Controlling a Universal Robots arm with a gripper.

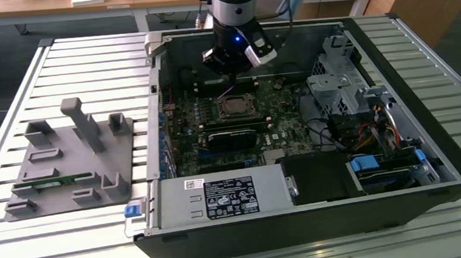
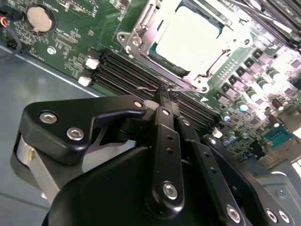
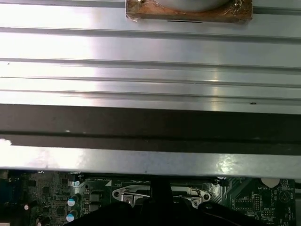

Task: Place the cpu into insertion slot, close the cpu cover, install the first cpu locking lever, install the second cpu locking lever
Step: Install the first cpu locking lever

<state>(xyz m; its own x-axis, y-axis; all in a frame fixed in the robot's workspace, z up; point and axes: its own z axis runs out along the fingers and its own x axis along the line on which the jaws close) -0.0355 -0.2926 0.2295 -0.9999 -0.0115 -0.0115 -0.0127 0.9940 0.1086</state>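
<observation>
A Universal Robots arm reaches into an open computer case [image 1: 428,170] lying on a slatted table [image 1: 63,55], its gripper [image 2: 163,94] poised over the far part of the motherboard [image 2: 80,28]. In the second wrist view the black fingers [image 2: 165,136] are drawn together, their tips at a thin wire locking lever [image 2: 181,88] that slants up from the corner of the socket. They do not pinch the wire; whether they press on it cannot be told. The cpu [image 2: 188,37] lies flat in the socket just beyond the fingertips, its pale metal top ringed by the silvery cpu cover [image 2: 143,44], which appears to be down over it. The lever's long axis lies crosswise to the fingers, seen against the dark memory slots [image 2: 122,70]. A grey parts fixture [image 1: 70,158] stands well apart, at the exterior view's left.
</observation>
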